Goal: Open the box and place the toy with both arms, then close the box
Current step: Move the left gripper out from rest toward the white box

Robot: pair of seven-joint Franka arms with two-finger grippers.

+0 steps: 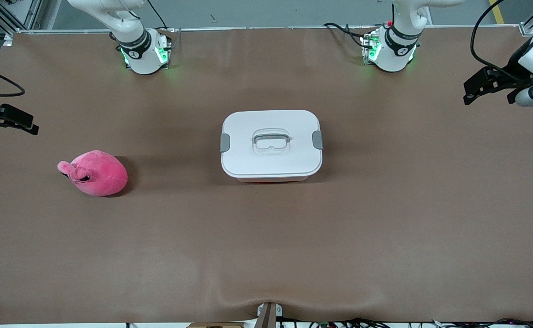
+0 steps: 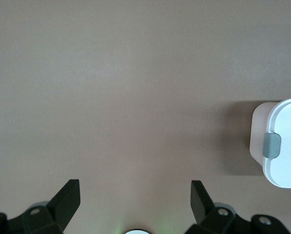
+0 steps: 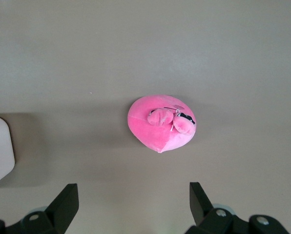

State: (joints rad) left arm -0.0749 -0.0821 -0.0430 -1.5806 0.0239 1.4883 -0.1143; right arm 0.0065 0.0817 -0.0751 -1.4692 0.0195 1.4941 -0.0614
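At the right arm's end of the bench [image 1: 266, 255], the right claw [image 1: 6, 120] hangs at the edge of the front view over bare brown surface. Its wrist view shows the two black fingers [image 3: 67, 202] spread wide with nothing between them.

The toy [image 1: 95, 173], a bright pink plush, lies on its own toward that same end, slightly nearer the front camera than the box, its snout and dark eye marks turned toward the right arm's end. Nothing touches it or crowds it; open bench surrounds it on every side.

The box [image 1: 271, 145] sits near the middle of the bench, well apart from the toy. Its white lid [image 1: 271, 157] is on, the grey latches [image 1: 225, 142] sit at its two short ends, and the clear handle [image 1: 271, 139] lies in its recess.

Both green-lit arm bases [image 1: 145, 52] stand along the bench edge farthest from the front camera.

At the left arm's end, the left claw [image 1: 487, 86] hangs over bare bench, fingers [image 2: 67, 200] wide apart and holding nothing.
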